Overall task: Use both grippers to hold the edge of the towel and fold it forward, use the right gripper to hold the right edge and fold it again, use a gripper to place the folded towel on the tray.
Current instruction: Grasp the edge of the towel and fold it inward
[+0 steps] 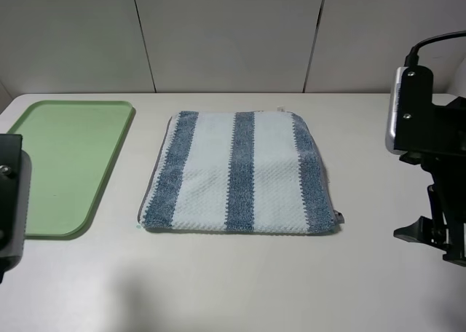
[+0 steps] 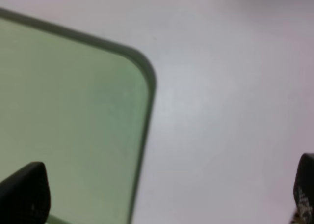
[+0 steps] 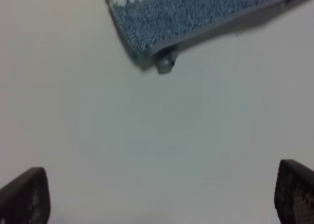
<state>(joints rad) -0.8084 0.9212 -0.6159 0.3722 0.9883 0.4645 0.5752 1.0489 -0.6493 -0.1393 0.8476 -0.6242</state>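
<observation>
Overhead cam: the towel (image 1: 240, 173) lies flat on the table (image 1: 218, 281), well apart from the right gripper (image 1: 429, 237) on its inner side, with the tray (image 1: 65, 157) further off past the towel. Left wrist cam: the left gripper (image 2: 164, 194) is spread wide and empty, hanging over the tray's rounded corner and bare table. Right wrist cam: jaws also wide apart holding nothing, the towel's grey-hemmed corner just ahead, not touching.
</observation>
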